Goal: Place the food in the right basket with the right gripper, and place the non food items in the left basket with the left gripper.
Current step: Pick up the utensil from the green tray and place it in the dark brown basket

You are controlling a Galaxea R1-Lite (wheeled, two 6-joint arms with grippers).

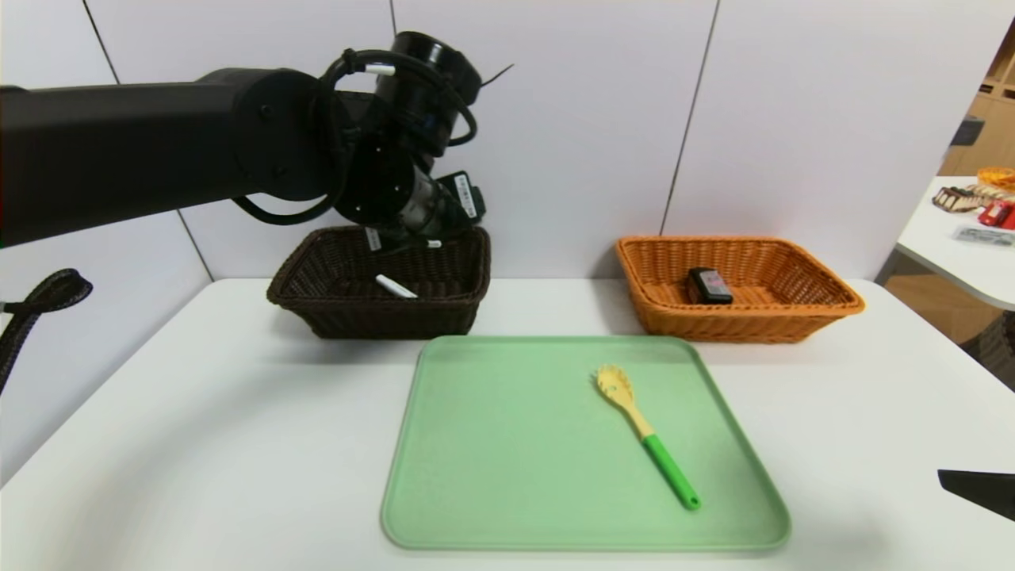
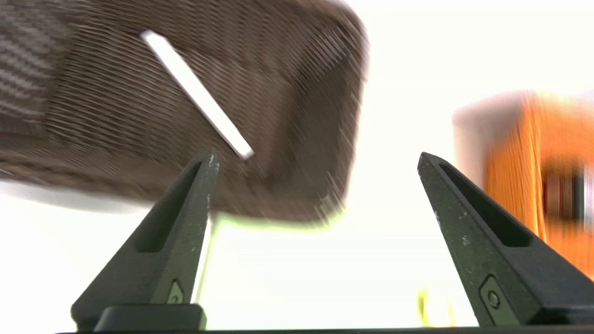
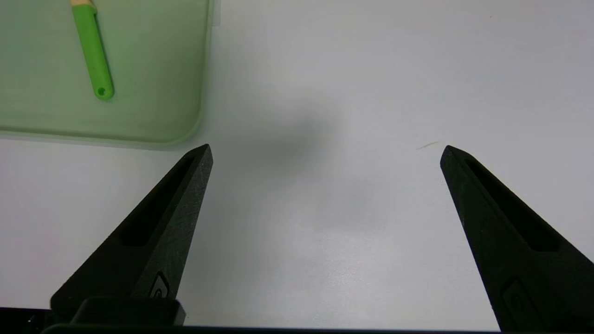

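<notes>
The white marker (image 1: 395, 286) lies inside the dark brown left basket (image 1: 317, 309); it also shows as a white marker (image 2: 197, 93) on the weave of that basket (image 2: 93, 116). My left gripper (image 2: 315, 157) hangs open and empty just above the basket, with its arm (image 1: 158, 143) reaching in from the left. The black food carton (image 1: 708, 285) rests in the orange right basket (image 1: 825, 305). The yellow pasta spoon with a green handle (image 1: 646, 436) lies on the green tray (image 1: 476, 492). My right gripper (image 3: 325, 153) is open over bare table at the near right.
The green tray (image 3: 153, 93) sits at the table's middle front, with the spoon's green handle (image 3: 93, 51) on it. A second white table (image 1: 951, 246) with small items stands at the far right. A black strap (image 1: 40, 305) hangs at the left edge.
</notes>
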